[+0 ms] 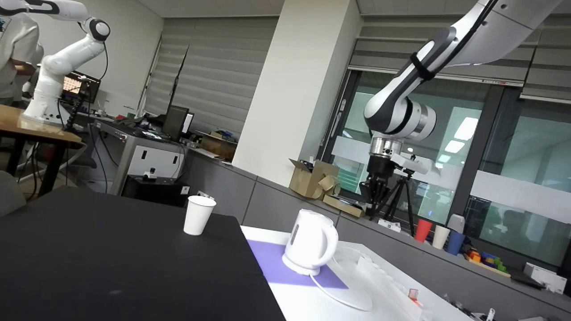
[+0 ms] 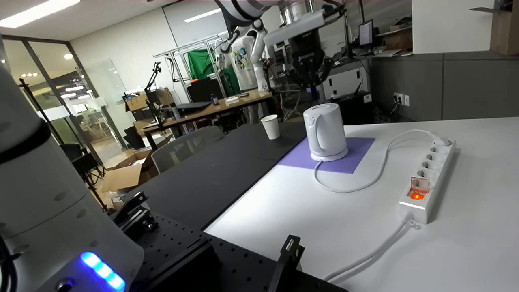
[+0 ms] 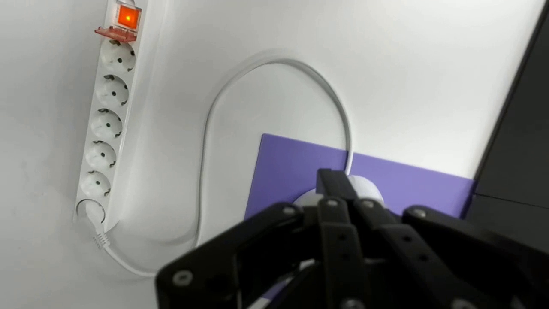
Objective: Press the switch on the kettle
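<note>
The white kettle (image 1: 308, 240) stands upright on a purple mat (image 1: 272, 263), with its loop handle on one side. It also shows in an exterior view (image 2: 327, 132), on the same mat (image 2: 361, 152). In the wrist view only part of the kettle (image 3: 365, 187) shows, mostly hidden behind the fingers. I cannot make out its switch. My gripper (image 2: 313, 91) is higher than the kettle and apart from it. In the wrist view the fingertips of my gripper (image 3: 336, 184) are together, with nothing seen between them, and overlap the kettle.
A white paper cup (image 2: 271, 126) stands on the black table (image 2: 211, 170) beside the kettle. A white power strip (image 2: 436, 174) with a lit orange switch (image 2: 417, 196) lies on the white table (image 2: 275, 215). The kettle's cord (image 2: 377, 176) loops across to it.
</note>
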